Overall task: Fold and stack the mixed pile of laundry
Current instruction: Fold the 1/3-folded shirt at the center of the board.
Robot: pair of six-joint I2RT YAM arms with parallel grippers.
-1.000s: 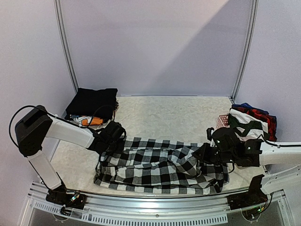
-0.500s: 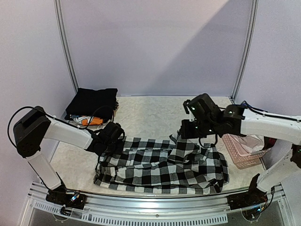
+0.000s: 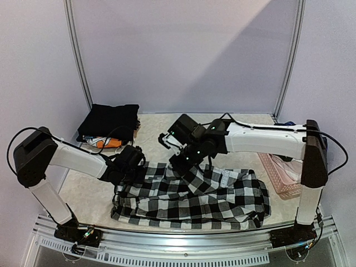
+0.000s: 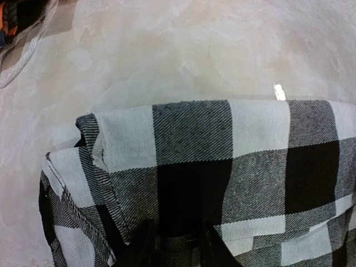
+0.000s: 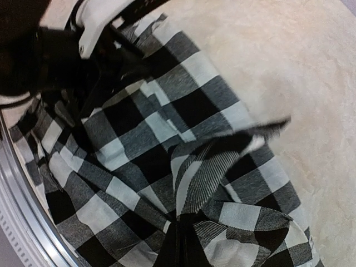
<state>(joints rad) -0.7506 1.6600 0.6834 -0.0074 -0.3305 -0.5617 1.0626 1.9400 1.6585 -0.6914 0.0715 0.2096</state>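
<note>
R gripper pinching checked garment [image 3: 189, 203] mid-cloth, L gripper [image 3: 127, 169] resting part open at left end.

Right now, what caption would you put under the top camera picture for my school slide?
The left gripper rests on the checked garment and the right gripper pinches it, a fold raised near its middle.

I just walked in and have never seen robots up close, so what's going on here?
Two robot arms are folding laundry. A black-and-white checked garment lies spread on the table. The left hand rests on its left end, while the right hand pinches a fold of it, lifted over the cloth's middle-left. A folded black garment sits at the back left, and a pink basket stands at the right.
</note>
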